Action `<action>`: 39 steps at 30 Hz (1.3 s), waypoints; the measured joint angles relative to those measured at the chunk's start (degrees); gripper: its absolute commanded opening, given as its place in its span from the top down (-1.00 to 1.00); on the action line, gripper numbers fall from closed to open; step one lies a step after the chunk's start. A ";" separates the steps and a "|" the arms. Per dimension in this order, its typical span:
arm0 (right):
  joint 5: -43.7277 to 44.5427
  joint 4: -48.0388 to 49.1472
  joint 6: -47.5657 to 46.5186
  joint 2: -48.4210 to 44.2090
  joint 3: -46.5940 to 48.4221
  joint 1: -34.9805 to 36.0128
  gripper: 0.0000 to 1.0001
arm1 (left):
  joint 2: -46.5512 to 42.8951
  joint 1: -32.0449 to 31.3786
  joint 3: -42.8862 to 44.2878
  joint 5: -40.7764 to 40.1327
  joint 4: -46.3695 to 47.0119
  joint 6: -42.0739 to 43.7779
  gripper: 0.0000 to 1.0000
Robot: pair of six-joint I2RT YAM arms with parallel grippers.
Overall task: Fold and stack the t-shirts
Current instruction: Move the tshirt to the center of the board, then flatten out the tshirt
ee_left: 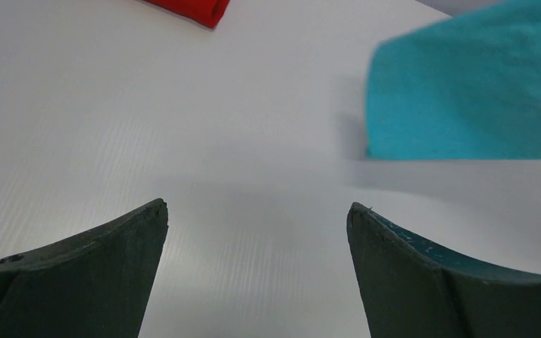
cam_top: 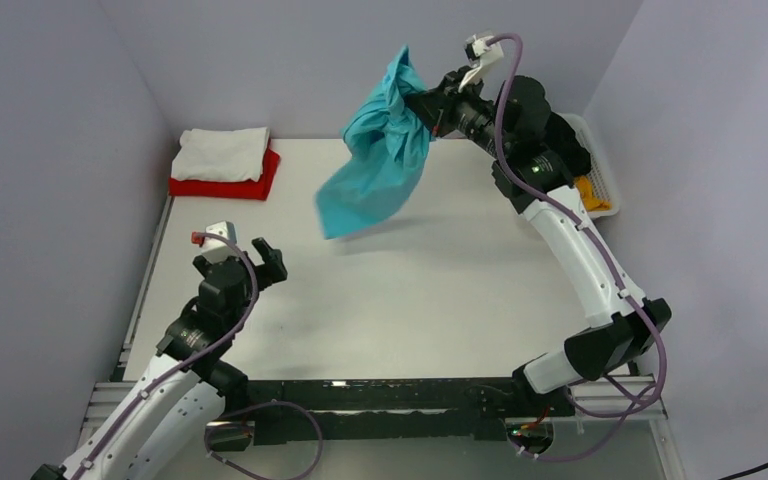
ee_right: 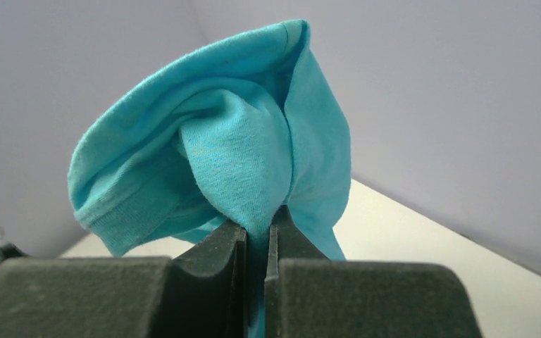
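Note:
My right gripper [cam_top: 418, 98] is shut on the teal t-shirt [cam_top: 378, 150] and holds it high above the back of the table, the cloth hanging down in a bunch. In the right wrist view the cloth [ee_right: 239, 155] is pinched between the closed fingers [ee_right: 258, 236]. My left gripper [cam_top: 245, 252] is open and empty, low over the table at the front left. Its wrist view shows the hanging teal hem [ee_left: 465, 91] ahead to the right. A folded white t-shirt [cam_top: 222, 153] lies on a folded red t-shirt [cam_top: 260, 186] at the back left. A yellow-orange t-shirt [cam_top: 587, 190] lies in the basket.
A white slatted basket [cam_top: 605, 165] stands at the back right behind the right arm. Purple-grey walls close the table on the left, back and right. The white tabletop [cam_top: 410, 290] spreads between the arms.

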 measured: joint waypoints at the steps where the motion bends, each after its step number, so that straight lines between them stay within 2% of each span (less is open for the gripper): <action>1: 0.42 2.12 1.95 -0.31 -1.31 0.13 0.78 | -0.68 0.00 0.00 -0.20 -0.85 -0.48 -0.99; 4: 4.46 6.32 7.26 -1.81 -8.17 -0.07 0.38 | -1.86 0.00 0.13 -0.52 -2.43 -1.27 -0.99; 5: 6.45 6.97 8.94 -2.56 -11.52 -0.17 0.12 | -1.84 0.00 0.20 -0.59 -2.82 -1.55 -0.99; 6: 8.17 7.06 10.36 -3.10 -14.62 -0.33 -0.32 | -1.66 0.00 0.26 -0.59 -3.15 -1.81 -0.99; 9: 14.43 6.95 14.75 -4.13 -27.30 -1.51 -0.91 | -0.20 0.00 0.33 -0.42 -3.50 -2.23 -0.99; 10: 15.98 6.08 16.02 -3.91 -30.38 -2.12 -0.98 | 0.83 0.00 0.35 -0.31 -3.56 -2.43 -0.99; 13: 23.02 0.61 18.53 -2.23 -38.86 -5.03 -1.00 | 4.63 0.09 0.72 0.07 -4.59 -3.65 -0.99; 17: 31.30 -4.39 18.67 -2.32 -43.12 -7.28 -1.00 | 10.38 1.16 1.25 1.66 -5.99 -5.55 -0.99; 25: 29.00 0.57 14.01 -9.20 -48.35 -5.95 -1.00 | 16.83 12.00 -2.69 17.35 -0.98 -6.08 -0.99; 29: 26.77 1.05 12.83 -7.89 -48.83 -5.77 -1.00 | 21.94 12.87 -5.86 26.73 3.74 -6.08 -0.92; 31: 25.77 0.76 12.79 -5.77 -47.52 -5.77 -1.00 | 24.59 12.79 -7.87 30.73 6.58 -6.47 -0.83; 35: 24.30 0.87 13.03 -3.21 -46.51 -5.77 -1.00 | 29.00 10.73 -8.33 32.28 12.33 -6.86 -0.59; 37: 24.11 0.98 13.22 -3.28 -46.71 -5.77 -1.00 | 32.57 8.44 -6.62 31.67 13.88 -6.95 -0.31; 39: 24.02 1.31 13.22 -3.52 -47.04 -5.77 -1.00 | 36.72 6.69 -4.50 31.06 15.06 -7.10 0.17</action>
